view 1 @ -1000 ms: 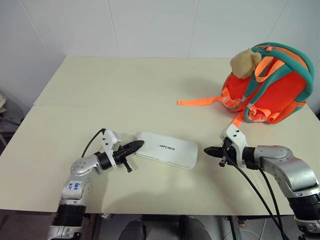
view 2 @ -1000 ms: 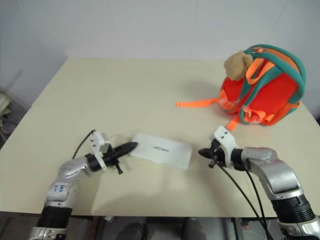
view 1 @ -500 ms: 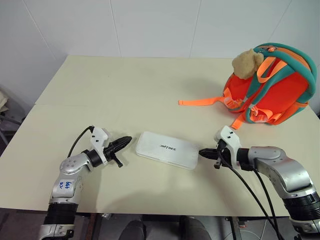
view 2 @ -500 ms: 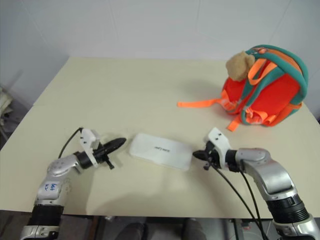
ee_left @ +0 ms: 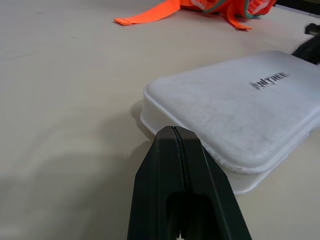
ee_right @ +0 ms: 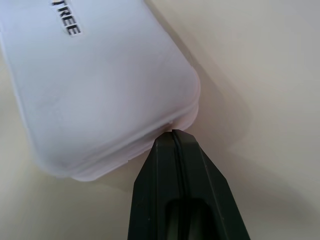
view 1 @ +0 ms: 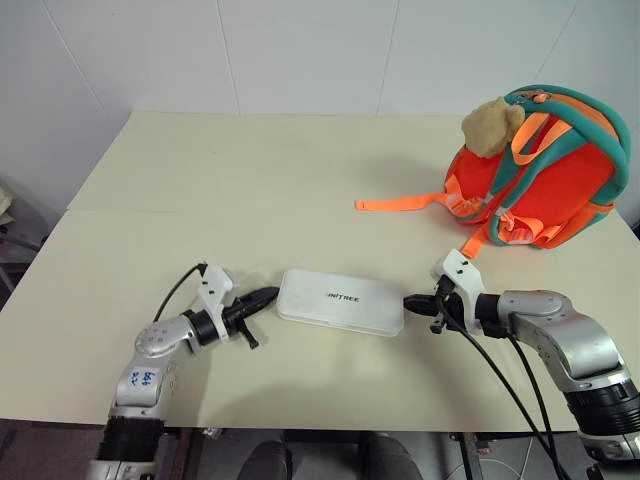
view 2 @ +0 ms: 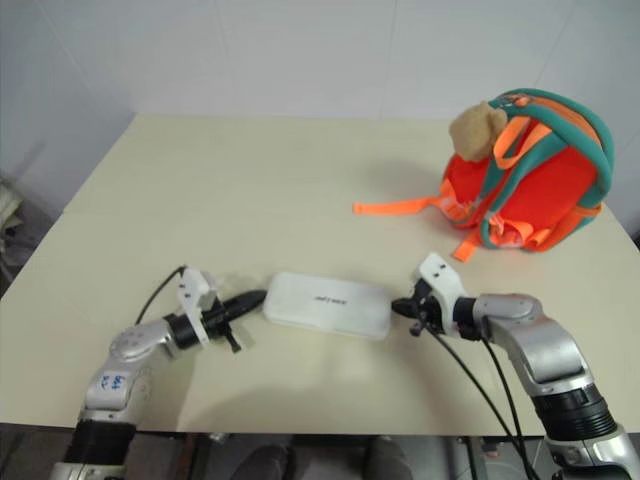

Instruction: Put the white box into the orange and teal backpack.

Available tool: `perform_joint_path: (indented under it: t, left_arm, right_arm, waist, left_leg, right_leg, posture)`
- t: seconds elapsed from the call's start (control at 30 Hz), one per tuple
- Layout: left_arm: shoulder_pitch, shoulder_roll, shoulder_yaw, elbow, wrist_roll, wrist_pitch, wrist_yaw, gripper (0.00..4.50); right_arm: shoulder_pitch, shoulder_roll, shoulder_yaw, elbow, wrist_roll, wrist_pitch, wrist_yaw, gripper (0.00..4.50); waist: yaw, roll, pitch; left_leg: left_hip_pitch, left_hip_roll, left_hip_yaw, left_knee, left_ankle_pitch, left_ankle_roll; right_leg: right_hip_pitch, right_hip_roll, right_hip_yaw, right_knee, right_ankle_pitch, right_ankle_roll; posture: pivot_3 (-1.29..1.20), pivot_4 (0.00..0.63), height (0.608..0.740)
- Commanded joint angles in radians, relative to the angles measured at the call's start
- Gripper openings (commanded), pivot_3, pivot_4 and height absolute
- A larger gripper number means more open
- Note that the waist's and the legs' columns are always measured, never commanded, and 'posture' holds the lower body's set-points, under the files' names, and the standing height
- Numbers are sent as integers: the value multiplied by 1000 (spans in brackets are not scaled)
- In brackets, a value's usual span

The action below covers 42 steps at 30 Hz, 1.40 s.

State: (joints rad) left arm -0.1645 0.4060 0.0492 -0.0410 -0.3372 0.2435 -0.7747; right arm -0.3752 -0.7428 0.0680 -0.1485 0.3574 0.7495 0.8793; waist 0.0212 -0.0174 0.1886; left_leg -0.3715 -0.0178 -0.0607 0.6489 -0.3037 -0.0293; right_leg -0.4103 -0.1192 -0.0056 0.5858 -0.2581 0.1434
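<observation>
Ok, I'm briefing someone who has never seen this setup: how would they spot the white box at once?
Start at the cream table, whose far right corner holds the orange and teal backpack. Near the front edge, the white box lies flat between the shut left claw and shut right claw. It is the only flat white rounded case there, with small dark lettering on top.
</observation>
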Motion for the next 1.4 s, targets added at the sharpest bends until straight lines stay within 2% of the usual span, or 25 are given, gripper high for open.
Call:
perform_joint_path:
  t: [0.03, 0.27, 0.9, 0.97, 1.0, 1.1, 1.23, 1.33, 1.4]
  left_arm:
    - [43, -17, -44, -116, -30, 31, -2, 0]
    - [105, -49, -61, -183, -16, 40, 52, 0]
    - [47, -48, -58, -121, -3, 17, 76, 0]
    - [41, -28, -36, -108, 6, 17, 86, 0]
    - [38, -16, -26, -104, 5, 23, 85, 0]
    - [28, 48, 13, -81, 19, 22, 80, 605]
    - [15, 126, 64, -43, -12, 58, 45, 1797]
    - [-9, 149, 104, -29, -97, 166, 12, 2703]
    - [-40, 173, 130, -27, -189, 314, -19, 3329]
  right_arm:
    - [-26, -8, -13, 21, 6, -53, 44, 120]
    - [-64, -23, -8, 102, -23, -101, 84, 120]
    - [-16, -66, -31, 40, -26, -27, 76, 120]
    - [-19, -87, -42, 45, -16, -10, 91, 846]
    - [-23, -93, -52, 53, -18, -9, 87, 1035]
    - [-34, -142, -72, 86, -18, -5, 108, 2035]
    - [-69, -188, -97, 136, -4, 12, 132, 3358]
    - [-119, -195, -118, 148, 44, 97, 150, 4321]
    - [-153, -192, -153, 119, 155, 255, 182, 4500]
  waist:
    - [0, 0, 0]
    - [1, 0, 0]
    - [1, 0, 0]
    - [1, 0, 0]
    - [1, 0, 0]
    - [1, 0, 0]
    - [-2, 0, 0]
    - [-3, 0, 0]
    - [-3, 0, 0]
  left_leg:
    - [0, 0, 0, 0, 0, 0]
    - [0, 1, 0, 0, 0, 0]
    - [0, 1, 1, 0, 0, 0]
    - [0, 2, 1, 0, 0, 0]
    - [0, 2, 1, 0, 0, 0]
    - [0, 2, 1, 0, 0, 0]
    - [0, 2, 1, 0, 0, 0]
    - [0, 2, 1, 0, 0, 0]
    - [0, 2, 1, 0, 0, 0]
  right_leg:
    - [0, 0, 0, 0, 0, 0]
    - [0, 1, 0, 0, 0, -1]
    - [0, 2, 1, 0, 0, -1]
    - [0, 2, 1, 0, 0, -1]
    - [0, 2, 1, 0, 0, -1]
    - [0, 2, 1, 0, 0, -1]
    - [0, 2, 1, -1, 0, -1]
    - [-1, 2, 1, -1, 0, -1]
    - [-1, 2, 1, 0, 0, -1]
  posture:
    - [0, 150, 740]
    - [0, 150, 740]
    - [0, 150, 740]
    - [0, 150, 740]
    - [0, 150, 740]
    - [0, 150, 740]
    - [0, 150, 740]
    - [0, 150, 740]
    - [0, 150, 740]
